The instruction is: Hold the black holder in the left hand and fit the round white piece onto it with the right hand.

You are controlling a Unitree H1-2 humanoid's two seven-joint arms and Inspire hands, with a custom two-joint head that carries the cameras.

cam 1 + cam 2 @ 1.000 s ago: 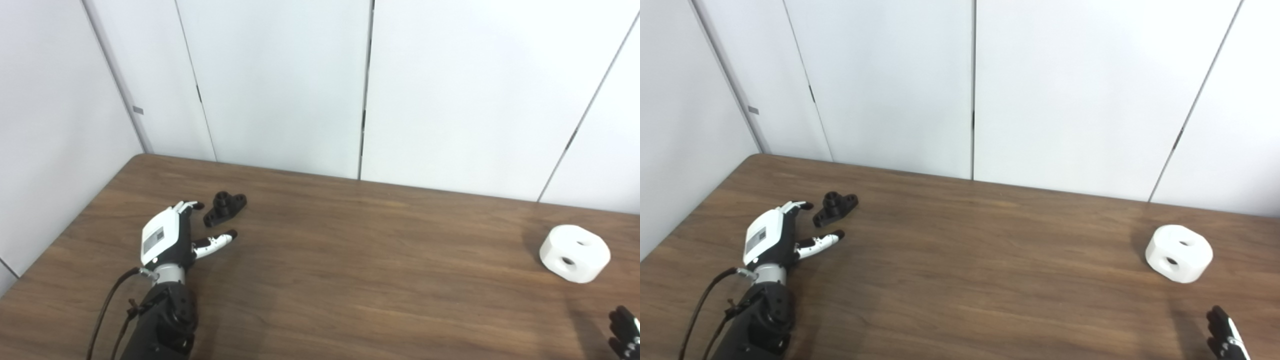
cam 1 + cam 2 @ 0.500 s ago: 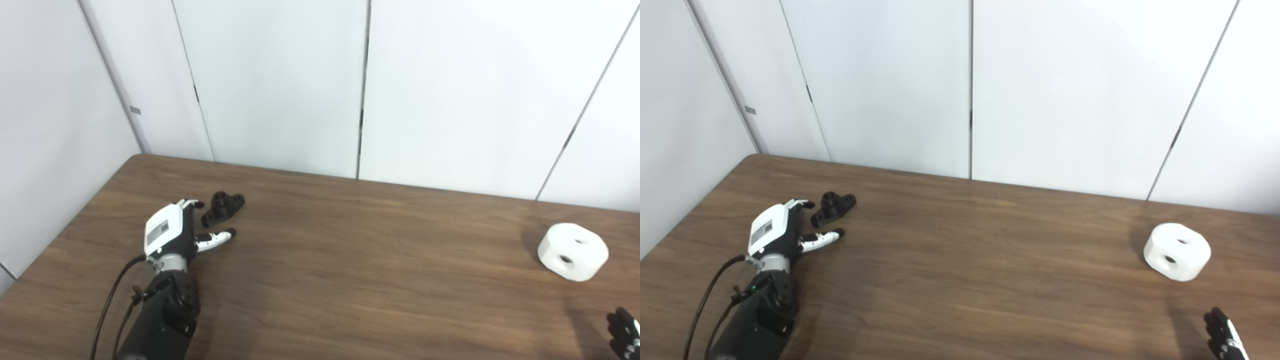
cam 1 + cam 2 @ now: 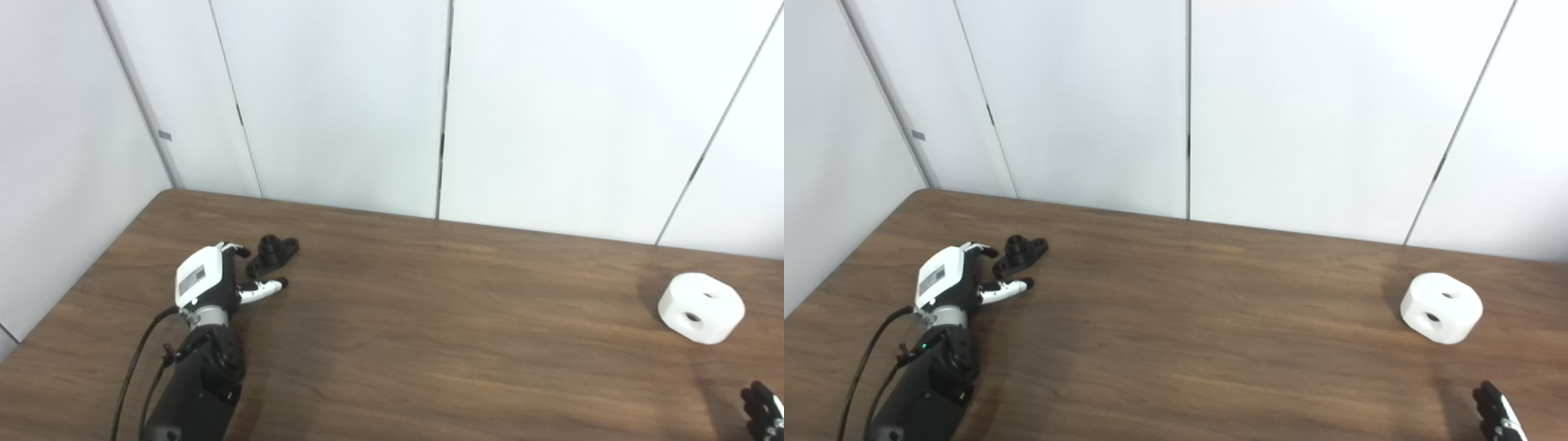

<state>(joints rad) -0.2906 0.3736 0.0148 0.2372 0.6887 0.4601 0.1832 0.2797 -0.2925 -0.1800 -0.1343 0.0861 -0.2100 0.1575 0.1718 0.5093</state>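
The small black holder (image 3: 272, 254) lies on the brown table (image 3: 429, 318) at the far left. My left hand (image 3: 211, 282) is just left of it, open, with its thumb stretched out below the holder and its fingers reaching past the near end; whether they touch is unclear. The round white piece (image 3: 701, 307), with two dark holes, rests on the table at the far right. Only the dark fingertips of my right hand (image 3: 1497, 416) show at the bottom right corner, well short of the white piece.
White wall panels (image 3: 441, 104) rise behind the table's far edge and along its left side. A black cable (image 3: 131, 373) hangs along my left forearm.
My left hand has moved forward toward the black holder, its thumb now close beneath it. The right fingertips have sunk slightly lower. The camera has shifted a little.
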